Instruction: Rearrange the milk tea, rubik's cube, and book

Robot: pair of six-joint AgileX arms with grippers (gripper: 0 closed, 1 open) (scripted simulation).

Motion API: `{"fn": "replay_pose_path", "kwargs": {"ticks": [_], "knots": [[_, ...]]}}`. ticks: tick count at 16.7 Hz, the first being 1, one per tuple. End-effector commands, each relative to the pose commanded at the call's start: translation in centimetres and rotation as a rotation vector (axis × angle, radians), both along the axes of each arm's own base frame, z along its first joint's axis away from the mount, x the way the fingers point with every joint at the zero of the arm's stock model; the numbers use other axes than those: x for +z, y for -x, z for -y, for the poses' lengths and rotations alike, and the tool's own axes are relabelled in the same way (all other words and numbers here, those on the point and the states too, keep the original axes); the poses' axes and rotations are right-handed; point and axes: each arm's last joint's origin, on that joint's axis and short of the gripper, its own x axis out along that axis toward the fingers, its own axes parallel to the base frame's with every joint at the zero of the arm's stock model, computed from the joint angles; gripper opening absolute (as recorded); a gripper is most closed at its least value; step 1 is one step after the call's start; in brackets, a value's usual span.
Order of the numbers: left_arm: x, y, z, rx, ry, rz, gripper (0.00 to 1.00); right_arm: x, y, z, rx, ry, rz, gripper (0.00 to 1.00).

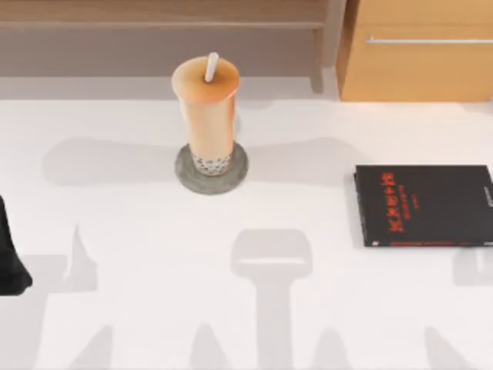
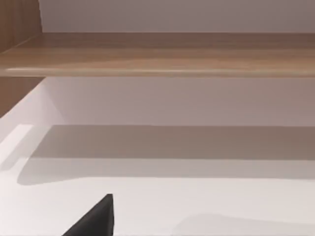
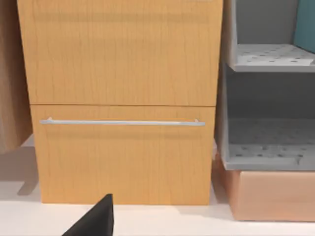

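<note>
The milk tea (image 1: 206,116) stood upright on a round grey coaster (image 1: 212,169) toward the back of the white bench (image 1: 139,254), left of centre. A thin black book (image 1: 424,205) with red lettering lay flat at the bench's right side, well apart from the cup. Behind it stood a wooden drawer cabinet (image 3: 123,98) with a silver handle (image 3: 122,122), beside a grey rack (image 3: 268,113).

The left arm (image 1: 11,254) sat at the bench's left edge; whether either end effector was open or closed could not be told.

The cup was probably light but top-heavy and smooth-walled, tapering downward, so it could slip or tip. A hold around its middle, below the orange top (image 1: 205,77) and clear of the white straw (image 1: 210,67), looked safest.
</note>
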Motion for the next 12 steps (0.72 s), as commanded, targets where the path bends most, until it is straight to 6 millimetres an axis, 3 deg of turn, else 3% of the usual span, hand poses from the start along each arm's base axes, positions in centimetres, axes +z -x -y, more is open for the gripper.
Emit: {"fn": "replay_pose_path", "kwargs": {"ticks": [4, 7, 10, 12], "knots": [[0.0, 0.0, 0.0, 0.000, 0.000, 0.000, 1.00, 6.2, -1.0, 0.6, -0.003, 0.020, 0.082, 1.00], [0.0, 0.0, 0.0, 0.000, 0.000, 0.000, 1.00, 11.0, -4.2, 1.4, -0.002, 0.029, 0.081, 1.00], [0.0, 0.0, 0.0, 0.000, 0.000, 0.000, 1.00, 12.9, -9.4, 2.9, -0.003, 0.022, 0.005, 1.00], [0.0, 0.0, 0.0, 0.000, 0.000, 0.000, 1.00, 12.7, -12.5, 4.2, -0.004, 0.006, -0.052, 1.00]]}}
